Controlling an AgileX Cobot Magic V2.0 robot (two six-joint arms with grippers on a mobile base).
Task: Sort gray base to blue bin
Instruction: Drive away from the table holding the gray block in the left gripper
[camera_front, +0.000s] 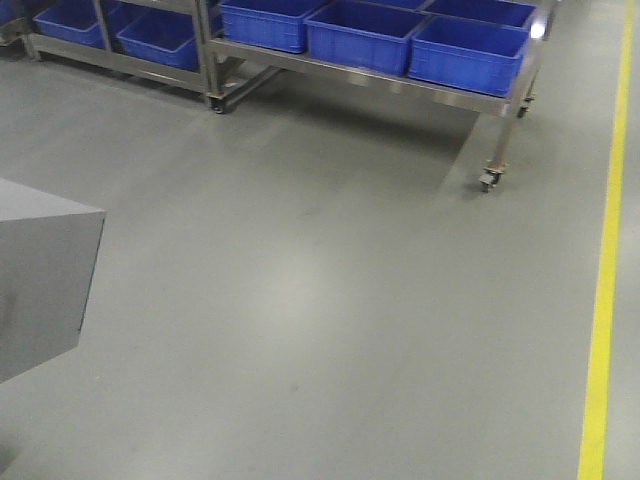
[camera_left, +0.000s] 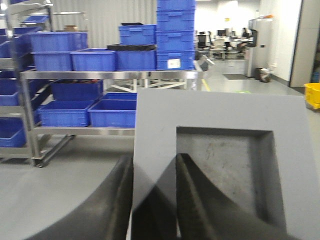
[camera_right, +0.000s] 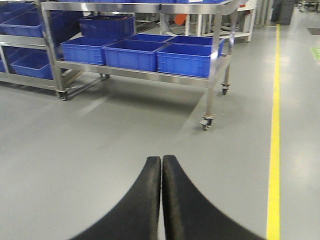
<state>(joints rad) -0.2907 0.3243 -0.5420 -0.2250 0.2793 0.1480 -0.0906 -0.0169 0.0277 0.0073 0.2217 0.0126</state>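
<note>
Left end effector (camera_left: 154, 162) (nearest the lens): its black fingers clamp one wall of the gray base (camera_left: 225, 165), one finger on the outer side and the other inside the recess. The block is plain matte gray, and the face turned to the wrist camera carries a shallow square recess with a scuffed, mottled bottom. In the front view it shows at the left edge, held off the floor (camera_front: 300, 300). Right end effector (camera_right: 161, 167): fingers pressed together with nothing between them, over the gray floor.

Far ahead, a wheeled steel rack (camera_front: 400, 88) carries a row of blue bins (camera_front: 365, 35) set side by side on its low shelf; only blue inner walls show in them. The gray base is well apart from these bins, with open floor between. A yellow line (camera_front: 603, 300) runs along the floor at the right.

The left wrist view shows the same steel rack (camera_left: 110, 75) with bins on two levels, a black tray (camera_left: 131, 47) on top of one, a tall bin stack (camera_left: 175, 30) at its right end, and a yellow crate (camera_left: 312, 95) at the far right edge.
</note>
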